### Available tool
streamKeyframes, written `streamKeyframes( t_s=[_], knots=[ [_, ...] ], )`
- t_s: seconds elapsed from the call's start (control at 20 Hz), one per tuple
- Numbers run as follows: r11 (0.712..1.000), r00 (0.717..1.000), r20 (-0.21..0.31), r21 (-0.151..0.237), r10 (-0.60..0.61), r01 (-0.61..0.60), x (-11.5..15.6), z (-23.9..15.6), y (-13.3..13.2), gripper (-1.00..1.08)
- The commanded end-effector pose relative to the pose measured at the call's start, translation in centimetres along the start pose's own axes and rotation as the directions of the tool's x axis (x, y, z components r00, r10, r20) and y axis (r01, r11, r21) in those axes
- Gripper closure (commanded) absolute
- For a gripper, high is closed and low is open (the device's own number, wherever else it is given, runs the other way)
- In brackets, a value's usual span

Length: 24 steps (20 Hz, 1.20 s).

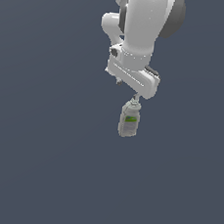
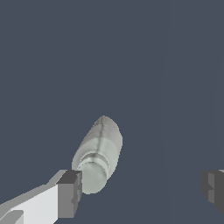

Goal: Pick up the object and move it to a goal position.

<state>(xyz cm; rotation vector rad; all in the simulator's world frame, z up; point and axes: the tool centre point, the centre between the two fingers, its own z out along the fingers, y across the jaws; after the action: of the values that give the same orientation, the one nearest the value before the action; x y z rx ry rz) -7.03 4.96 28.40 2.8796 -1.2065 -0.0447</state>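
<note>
The object (image 1: 129, 121) is a small pale bottle with a green-and-white label. In the exterior view it shows just below my gripper (image 1: 131, 93), capped neck pointing up toward the hand. In the wrist view the object (image 2: 99, 148) has its cap end close beside one dark finger pad (image 2: 69, 192). The other pad (image 2: 213, 189) stands far off across a wide gap. My gripper (image 2: 141, 191) is open, and the bottle is not clamped between the fingers. Whether the near pad touches the cap I cannot tell.
A plain dark grey-blue surface (image 1: 39, 164) fills both views. The white arm (image 1: 143, 24) rises above the gripper at the top of the exterior view. No other objects or goal marker show.
</note>
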Motion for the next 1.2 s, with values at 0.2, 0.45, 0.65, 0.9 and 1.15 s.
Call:
streamKeyframes(
  t_s=[0.2, 0.45, 0.65, 0.9, 1.15],
  knots=[
    [0.989, 0.989, -0.004, 0.007, 0.150, -0.150, -0.4, 0.1, -0.9, -0.92],
    [0.965, 0.965, -0.005, 0.014, 0.262, -0.262, -0.7, 0.1, -1.6, -0.92],
    [0.937, 0.937, -0.005, 0.019, 0.349, -0.349, -1.0, 0.2, -2.1, -0.92],
    [0.894, 0.894, -0.004, 0.026, 0.447, -0.447, -1.3, 0.2, -2.8, -0.92],
    [0.856, 0.857, -0.002, 0.030, 0.516, -0.516, -1.6, 0.3, -3.2, -0.92]
  ],
)
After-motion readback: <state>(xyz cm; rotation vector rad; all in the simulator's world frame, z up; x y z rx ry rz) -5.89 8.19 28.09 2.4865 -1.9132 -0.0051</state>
